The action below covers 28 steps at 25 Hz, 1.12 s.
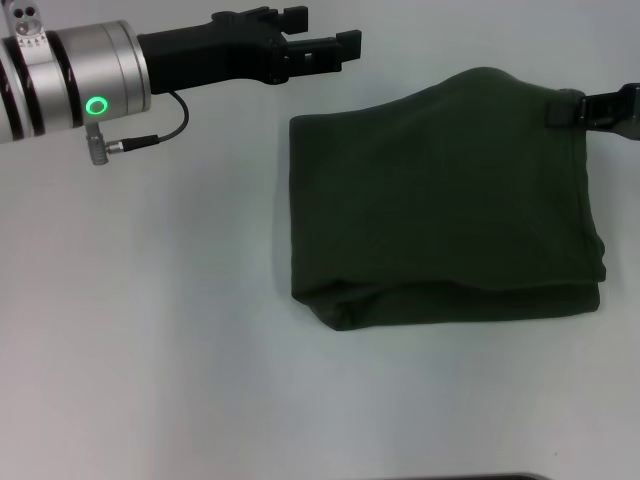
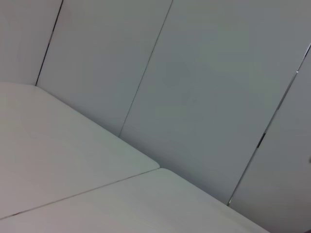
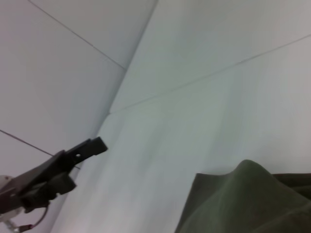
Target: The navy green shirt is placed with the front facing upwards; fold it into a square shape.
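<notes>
Jaws of the left gripper stand wide open, empty, above the tabletop, left of the navy green shirt. The right gripper is nearer, at the shirt's far right corner; its jaws are closed on the cloth.

A: How much of the right pincer shows in the head view?

B: Only a dark tip at the picture's edge, touching the navy green shirt; the arm is cut off, and its jaws are closed on the cloth.

A: And the shirt's lettering and collar?

B: Hidden inside the folds. The right wrist view cuts the shirt off too, showing one corner.
</notes>
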Available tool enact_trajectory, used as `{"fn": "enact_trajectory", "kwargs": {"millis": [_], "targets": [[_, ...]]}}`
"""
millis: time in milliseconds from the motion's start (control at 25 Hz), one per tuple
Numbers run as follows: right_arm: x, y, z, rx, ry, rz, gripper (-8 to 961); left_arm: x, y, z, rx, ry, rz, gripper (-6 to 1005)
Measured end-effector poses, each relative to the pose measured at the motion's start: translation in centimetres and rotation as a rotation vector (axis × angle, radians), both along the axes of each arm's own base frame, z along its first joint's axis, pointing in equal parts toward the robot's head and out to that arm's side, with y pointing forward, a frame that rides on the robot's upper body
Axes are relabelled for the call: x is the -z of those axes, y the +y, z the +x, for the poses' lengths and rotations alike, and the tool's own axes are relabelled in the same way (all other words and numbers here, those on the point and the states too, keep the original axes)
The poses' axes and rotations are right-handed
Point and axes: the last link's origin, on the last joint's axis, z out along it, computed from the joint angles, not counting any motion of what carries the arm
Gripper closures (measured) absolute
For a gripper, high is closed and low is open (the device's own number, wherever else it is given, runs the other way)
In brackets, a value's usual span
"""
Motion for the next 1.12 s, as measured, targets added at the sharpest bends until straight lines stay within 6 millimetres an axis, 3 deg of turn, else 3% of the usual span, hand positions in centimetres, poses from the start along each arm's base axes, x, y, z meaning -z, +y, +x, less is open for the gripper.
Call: {"fn": "enact_trajectory", "kwargs": {"millis": [640, 1120], "targets": [[-1.8, -0.6, 0.0, -0.016, 0.042, 0.031, 910, 0.3, 0.3, 0.4, 0.003, -0.002, -0.010, 80], [-1.9, -1.5, 0.8, 0.016, 0.049, 0.026, 911, 0.3, 0.3, 0.5, 0.002, -0.004, -0.011, 80]]}}
